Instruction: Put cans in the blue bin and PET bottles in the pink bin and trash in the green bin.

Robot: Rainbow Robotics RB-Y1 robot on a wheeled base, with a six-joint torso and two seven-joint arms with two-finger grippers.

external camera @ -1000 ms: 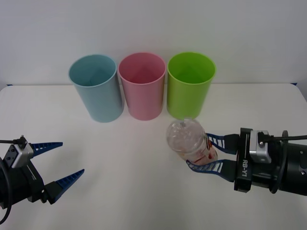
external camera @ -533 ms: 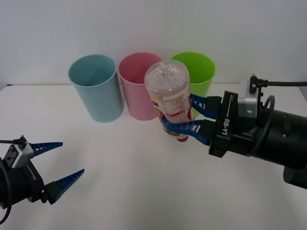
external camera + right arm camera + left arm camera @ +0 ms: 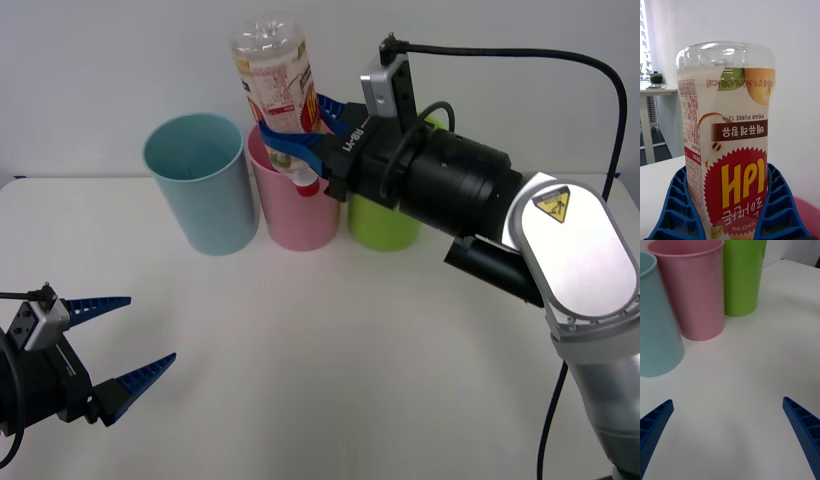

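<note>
The PET bottle (image 3: 272, 72) is clear, with a yellow, red and white label, and hangs upside down with its red cap in front of the pink bin (image 3: 296, 215). My right gripper (image 3: 302, 127) is shut on its lower half. In the right wrist view the label of the bottle (image 3: 730, 142) sits between the blue fingers (image 3: 677, 204). The blue bin (image 3: 203, 190) stands left of the pink one. The green bin (image 3: 383, 225) stands to its right, half hidden behind my right arm. My left gripper (image 3: 150, 328) rests open near the table's front left.
All three bins stand upright in a row at the back of the white table (image 3: 320, 350). From the left wrist, the blue bin (image 3: 655, 333), pink bin (image 3: 696, 288) and green bin (image 3: 743, 273) are seen ahead of the open left gripper (image 3: 728, 427).
My right gripper has lifted the bottle higher, swung it up and to the left, and turned it cap down in front of the pink bin. The left arm has stayed still.
</note>
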